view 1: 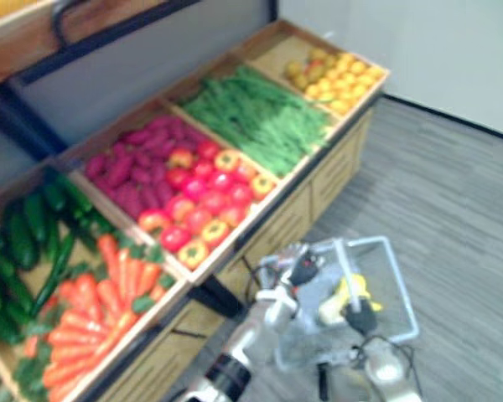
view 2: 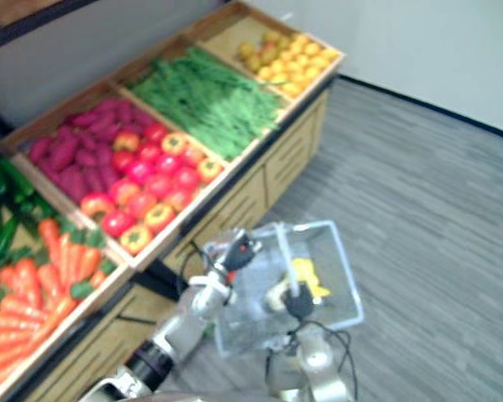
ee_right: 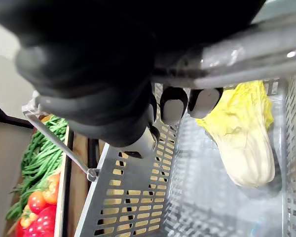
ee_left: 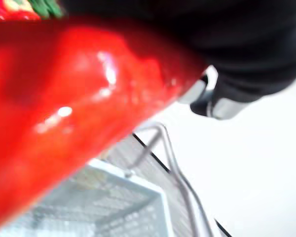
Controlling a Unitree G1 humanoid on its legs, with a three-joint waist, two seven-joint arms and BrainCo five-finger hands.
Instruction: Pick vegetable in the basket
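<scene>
Glossy red pepper (ee_left: 64, 108) sits clamped in my left robot hand (ee_left: 246, 44), over the rim of the pale grey perforated plastic basket (ee_right: 128, 197). My right robot hand (ee_right: 89, 69) grips its metal handle (ee_right: 246, 52). I should lower the pepper beside the yellow-white cabbage (ee_right: 246, 143) before letting go.

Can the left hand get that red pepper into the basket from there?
Probably yes: the left hand holds the red pepper at the open top of the basket, and the cabbage inside leaves room.
</scene>
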